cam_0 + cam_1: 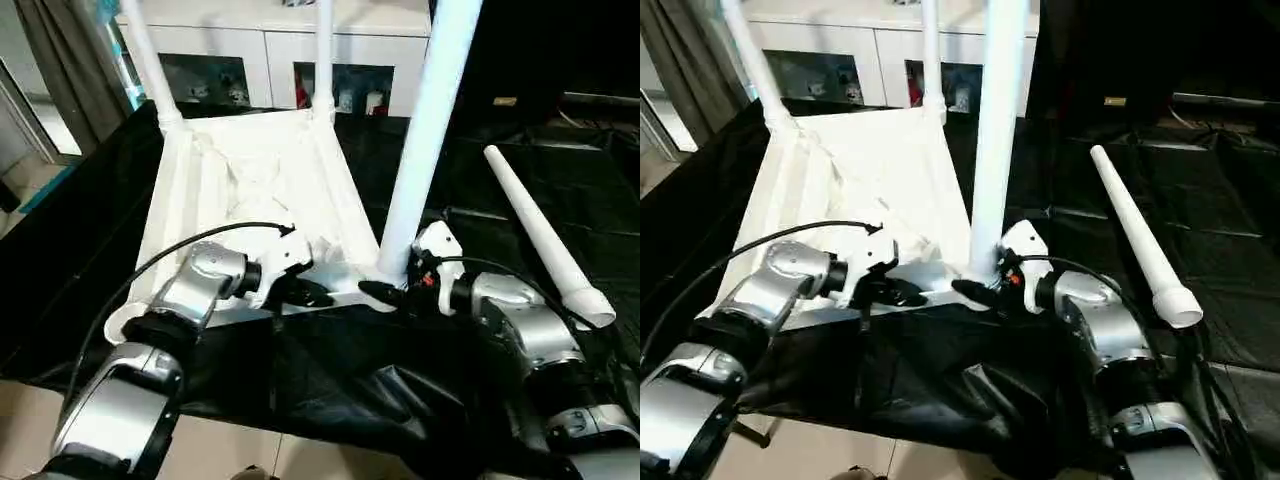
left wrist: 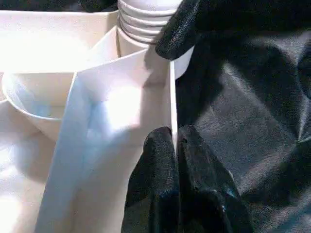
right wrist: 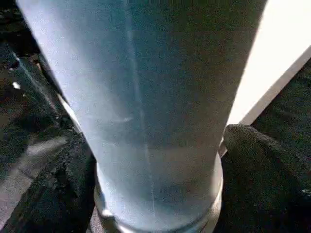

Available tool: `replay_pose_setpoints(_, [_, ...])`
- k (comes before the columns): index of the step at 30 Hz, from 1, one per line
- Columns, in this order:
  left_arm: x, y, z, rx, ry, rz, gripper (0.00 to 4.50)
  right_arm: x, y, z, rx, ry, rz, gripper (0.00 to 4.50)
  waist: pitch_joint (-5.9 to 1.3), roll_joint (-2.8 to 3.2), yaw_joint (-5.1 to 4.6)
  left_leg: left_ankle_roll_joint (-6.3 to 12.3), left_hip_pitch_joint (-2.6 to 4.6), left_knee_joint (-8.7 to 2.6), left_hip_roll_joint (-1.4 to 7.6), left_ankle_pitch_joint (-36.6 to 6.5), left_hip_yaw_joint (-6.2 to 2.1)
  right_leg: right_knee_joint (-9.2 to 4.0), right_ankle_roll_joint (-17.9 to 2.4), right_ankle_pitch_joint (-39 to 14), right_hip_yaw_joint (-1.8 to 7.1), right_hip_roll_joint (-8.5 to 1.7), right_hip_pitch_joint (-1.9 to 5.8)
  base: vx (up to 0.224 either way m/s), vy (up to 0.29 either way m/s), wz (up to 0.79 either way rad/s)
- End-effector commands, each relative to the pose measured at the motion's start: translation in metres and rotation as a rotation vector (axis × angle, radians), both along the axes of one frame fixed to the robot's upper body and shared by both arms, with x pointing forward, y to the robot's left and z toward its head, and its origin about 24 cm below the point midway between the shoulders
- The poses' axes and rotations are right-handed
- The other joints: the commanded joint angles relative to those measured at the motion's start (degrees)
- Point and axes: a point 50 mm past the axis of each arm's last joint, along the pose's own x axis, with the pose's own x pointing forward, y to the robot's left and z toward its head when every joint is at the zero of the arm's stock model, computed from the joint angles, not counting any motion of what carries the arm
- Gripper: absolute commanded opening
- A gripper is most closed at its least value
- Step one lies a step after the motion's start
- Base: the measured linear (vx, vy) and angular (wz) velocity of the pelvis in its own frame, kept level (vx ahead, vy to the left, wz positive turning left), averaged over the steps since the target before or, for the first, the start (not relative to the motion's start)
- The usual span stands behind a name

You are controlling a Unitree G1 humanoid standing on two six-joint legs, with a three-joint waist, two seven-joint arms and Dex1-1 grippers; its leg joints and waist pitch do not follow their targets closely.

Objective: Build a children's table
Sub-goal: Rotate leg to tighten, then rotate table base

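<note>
The white children's table top [image 1: 250,190] lies upside down on a black cloth. Legs stand in its far left [image 1: 150,60], far right [image 1: 323,50] and near right [image 1: 425,130] sockets. A loose leg [image 1: 540,235] lies on the cloth to the right. My left gripper [image 1: 305,292] is shut on the thin near rim of the top [image 2: 172,97]. At the foot of the near right leg my right gripper [image 1: 385,290] is open. Its fingers [image 3: 262,165] stand on either side of the tube [image 3: 146,97], and one fingertip [image 2: 180,29] shows by the leg's ribbed base.
A white cabinet with glass doors [image 1: 260,50] stands behind the table top. The black cloth [image 1: 330,380] hangs over the near edge, with pale floor [image 1: 230,450] below. A grey curtain [image 1: 60,60] hangs at the far left.
</note>
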Motion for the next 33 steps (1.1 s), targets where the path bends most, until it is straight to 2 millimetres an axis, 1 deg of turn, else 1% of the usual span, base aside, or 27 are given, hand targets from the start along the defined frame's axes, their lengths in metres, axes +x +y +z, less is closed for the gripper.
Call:
replay_pose_setpoints(1, [-0.005, -0.006, 0.004, -0.053, 0.017, -0.082, 0.0, 0.0, -0.002, 0.003, 0.005, 0.002, -0.004, 3.52, -4.07, -0.85, 0.07, 5.24, 0.37, -3.53, 2.59, -7.5, -0.53, -3.73, -12.1, -10.4, 3.27, -5.07, 3.77, 0.0, 0.0, 0.0])
replay_pose_setpoints(2, [-0.006, -0.006, 0.004, -0.053, 0.019, -0.083, 0.0, -0.001, 0.0, 0.003, 0.017, 0.008, 0.007, 3.52, -4.03, -0.88, 0.05, 5.24, 0.35, -3.55, 2.58, -7.4, -0.53, -3.72, -12.0, -10.5, 3.26, -5.0, 3.75, 0.0, 0.0, 0.0])
replay_pose_setpoints(3, [-0.006, -0.007, 0.003, -0.054, 0.019, -0.081, 0.0, -0.002, 0.002, 0.002, 0.024, 0.012, 0.012, 3.32, -4.08, -0.83, 0.06, 5.25, 0.32, -3.53, 2.58, -7.1, -0.56, -3.68, -11.8, -10.5, 3.26, -5.0, 3.76, 0.0, 0.0, 0.0])
replay_pose_setpoints(5, [-0.006, -0.007, 0.003, -0.056, 0.019, -0.078, 0.0, -0.004, 0.004, 0.001, 0.032, 0.015, 0.018, 3.32, -4.13, -0.86, 0.11, 5.45, 0.29, -3.46, 2.56, -6.7, -0.54, -3.67, -11.7, -10.0, 3.29, -5.03, 3.75, 0.0, 0.0, 0.0])
replay_pose_setpoints(6, [-0.006, -0.008, 0.002, -0.055, 0.013, -0.065, 0.0, -0.005, 0.005, 0.0, 0.042, 0.02, 0.015, 3.17, -4.16, -0.86, 0.1, 5.5, 0.27, -3.43, 2.53, -6.6, -0.52, -3.64, -11.7, -9.8, 3.27, -4.98, 3.7, 0.0, 0.0, 0.0])
replay_pose_setpoints(9, [-0.002, -0.012, 0.001, -0.041, -0.01, -0.012, 0.0, -0.004, 0.007, -0.006, 0.057, 0.022, -0.053, 2.94, -4.07, -0.83, -0.07, 4.99, 0.36, -3.57, 2.56, -6.9, -0.58, -3.81, -11.6, -10.7, 3.25, -4.98, 3.54, 0.0, 0.0, 0.0])
replay_pose_setpoints(10, [0.002, -0.014, 0.0, -0.025, -0.034, 0.032, 0.0, -0.002, 0.007, -0.01, 0.065, 0.025, -0.11, 2.86, -4.02, -0.85, -0.17, 4.68, 0.39, -3.57, 2.48, -7.5, -0.54, -3.94, -11.4, -11.6, 3.25, -5.01, 3.49, 0.0, 0.0, 0.0])
replay_pose_setpoints(11, [0.002, -0.014, 0.0, -0.025, -0.034, 0.032, 0.0, -0.002, 0.007, -0.01, 0.065, 0.025, -0.11, 2.8, -4.02, -0.85, -0.17, 4.68, 0.39, -3.57, 2.48, -7.5, -0.54, -3.94, -11.4, -11.6, 3.25, -5.01, 3.49, 0.0, 0.0, 0.0])
replay_pose_setpoints(12, [0.007, -0.017, -0.001, -0.013, -0.052, 0.092, 0.0, 0.001, 0.006, -0.015, 0.065, 0.032, -0.19, 2.76, -3.83, -0.81, -0.3, 4.0, 0.62, -3.63, 2.36, -9.1, -0.49, -4.4, -10.8, -14.7, 3.27, -5.05, 3.33, 0.0, 0.0, 0.0])
replay_pose_setpoints(13, [0.011, -0.022, -0.001, -0.012, -0.072, 0.148, 0.0, 0.004, 0.005, -0.021, 0.056, 0.041, -0.276, 2.76, -3.74, -0.9, -0.31, 3.65, 0.77, -3.69, 2.33, -9.5, -0.52, -4.66, -10.5, -15.8, 3.28, -5.14, 3.34, 0.0, 0.0, 0.0])
replay_pose_setpoints(14, [0.014, -0.026, -0.001, -0.011, -0.079, 0.178, 0.0, 0.006, 0.005, -0.025, 0.051, 0.049, -0.341, 2.74, -3.69, -0.95, -0.43, 3.08, 0.86, -3.72, 2.13, -9.7, -0.53, -4.95, -9.7, -18.0, 3.21, -5.1, 3.32, 0.0, 0.0, 0.0])
replay_pose_setpoints(15, [0.015, -0.029, -0.001, -0.011, -0.084, 0.198, 0.0, 0.007, 0.005, -0.027, 0.047, 0.055, -0.385, 2.74, -3.78, -0.79, -0.48, 2.61, 0.89, -3.79, 2.18, -9.3, -0.62, -4.94, -9.4, -18.4, 3.21, -5.04, 3.31, 0.0, 0.0, 0.0])
replay_pose_setpoints(16, [0.017, -0.034, -0.001, -0.012, -0.089, 0.227, 0.0, 0.009, 0.005, -0.031, 0.038, 0.066, -0.455, 2.73, -3.72, -0.81, -0.56, 2.19, 0.92, -3.88, 2.3, -9.3, -0.69, -4.88, -9.4, -18.3, 3.28, -5.08, 3.2, 0.0, 0.0, 0.0])
replay_pose_setpoints(17, [0.02, -0.042, 0.0, -0.017, -0.098, 0.266, 0.0, 0.011, 0.007, -0.035, 0.031, 0.076, -0.53, 2.72, -3.65, -0.78, -0.74, 2.07, 0.96, -3.9, 2.13, -9.8, -0.61, -5.12, -9.2, -19.1, 3.2, -4.98, 3.17, 0.0, 0.0, 0.0])
replay_pose_setpoints(18, [0.022, -0.05, 0.001, -0.024, -0.106, 0.301, 0.0, 0.012, 0.01, -0.038, 0.022, 0.086, -0.596, 2.72, -3.67, -0.71, -0.64, 1.98, 1.04, -3.92, 2.09, -10.3, -0.72, -5.15, -9.0, -19.5, 3.12, -5.01, 3.29, 0.0, 0.0, 0.0])
replay_pose_setpoints(19, [0.024, -0.057, 0.002, -0.032, -0.116, 0.336, 0.0, 0.013, 0.013, -0.04, 0.016, 0.094, -0.638, 2.72, -3.54, -0.77, -0.76, 2.12, 1.13, -3.91, 2.04, -11.0, -0.63, -5.35, -9.0, -20.3, 3.17, -5.06, 3.08, 0.0, 0.0, 0.0])
replay_pose_setpoints(20, [0.025, -0.067, 0.004, -0.042, -0.123, 0.36, 0.0, 0.014, 0.021, -0.042, 0.009, 0.097, -0.671, 2.72, -3.47, -0.66, -0.81, 2.09, 1.15, -3.95, 1.93, -11.5, -0.64, -5.52, -8.8, -21.2, 3.1, -5.02, 3.06, 0.0, 0.0, 0.0])
replay_pose_setpoints(21, [0.025, -0.067, 0.004, -0.042, -0.123, 0.36, 0.0, 0.014, 0.021, -0.042, 0.009, 0.097, -0.671, 2.72, -3.59, -0.75, -0.79, 2.04, 1.2, -3.97, 1.91, -11.5, -0.72, -5.64, -8.4, -21.8, 3.09, -5.12, 3.19, 0.0, 0.0, 0.0])
replay_pose_setpoints(22, [0.025, -0.074, 0.005, -0.052, -0.129, 0.369, 0.0, 0.015, 0.029, -0.042, 0.001, 0.097, -0.679, 2.72, -3.62, -0.56, -0.64, 2.44, 1.21, -3.91, 1.91, -11.4, -0.68, -5.64, -8.4, -21.3, 3.14, -5.14, 3.11, 0.0, 0.0, 0.0])
replay_pose_setpoints(24, [0.023, -0.083, 0.006, -0.06, -0.134, 0.356, 0.0, 0.015, 0.041, -0.041, -0.002, 0.081, -0.648, 2.72, -3.64, -0.56, -0.76, 2.68, 0.94, -4.0, 1.89, -11.3, -0.75, -5.57, -8.2, -20.5, 3.06, -5.03, 3.26, 0.0, 0.0, 0.0])
replay_pose_setpoints(25, [0.023, -0.087, 0.006, -0.063, -0.137, 0.349, 0.0, 0.015, 0.047, -0.04, -0.003, 0.072, -0.634, 2.72, -3.69, -0.62, -0.76, 2.74, 0.96, -4.03, 1.86, -11.5, -0.78, -5.54, -8.2, -20.3, 3.03, -5.09, 3.3, 0.0, 0.0, 0.0])
replay_pose_setpoints(26, [0.022, -0.09, 0.006, -0.067, -0.14, 0.336, 0.0, 0.015, 0.052, -0.039, 0.019, 0.068, -0.607, 3.28, -3.67, -0.42, -0.72, 2.94, 0.96, -4.03, 1.84, -11.7, -0.82, -5.57, -8.2, -20.3, 3.0, -5.1, 3.31, 0.0, 0.0, 0.0])
replay_pose_setpoints(27, [0.02, -0.091, 0.006, -0.07, -0.142, 0.313, 0.0, 0.016, 0.055, -0.035, 0.057, 0.064, -0.587, 3.42, -3.62, -0.56, -0.74, 3.2, 0.88, -4.08, 1.87, -12.1, -0.83, -5.64, -8.1, -20.4, 3.01, -5.16, 3.37, 0.0, 0.0, 0.0])
replay_pose_setpoints(30, [0.019, -0.089, 0.005, -0.07, -0.141, 0.287, 0.0, 0.018, 0.054, -0.03, 0.088, 0.038, -0.565, 3.5, -3.66, -0.54, -0.78, 3.61, 0.81, -4.14, 1.96, -12.3, -0.88, -5.56, -8.1, -20.2, 3.0, -5.23, 3.43, 0.0, 0.0, 0.0])
replay_pose_setpoints(31, [0.019, -0.085, 0.004, -0.062, -0.141, 0.284, 0.0, 0.019, 0.048, -0.025, 0.094, 0.004, -0.548, 3.69, -3.71, -0.61, -0.72, 3.68, 0.78, -4.14, 2.0, -12.0, -0.91, -5.49, -8.3, -19.7, 3.03, -5.26, 3.45, 0.0, 0.0, 0.0])
replay_pose_setpoints(32, [0.019, -0.085, 0.004, -0.062, -0.141, 0.284, 0.0, 0.019, 0.048, -0.025, 0.094, 0.004, -0.548, 3.69, -3.7, -0.65, -0.74, 3.85, 0.7, -4.12, 1.98, -11.9, -0.88, -5.45, -8.3, -19.4, 3.04, -5.19, 3.5, 0.0, 0.0, 0.0])
replay_pose_setpoints(33, [0.02, -0.081, 0.003, -0.056, -0.14, 0.29, 0.0, 0.019, 0.042, -0.02, 0.097, -0.025, -0.536, 3.69, -3.74, -0.76, -0.69, 3.94, 0.71, -4.07, 1.98, -11.6, -0.83, -5.43, -8.4, -19.0, 3.08, -5.25, 3.48, 0.0, 0.0, 0.0])
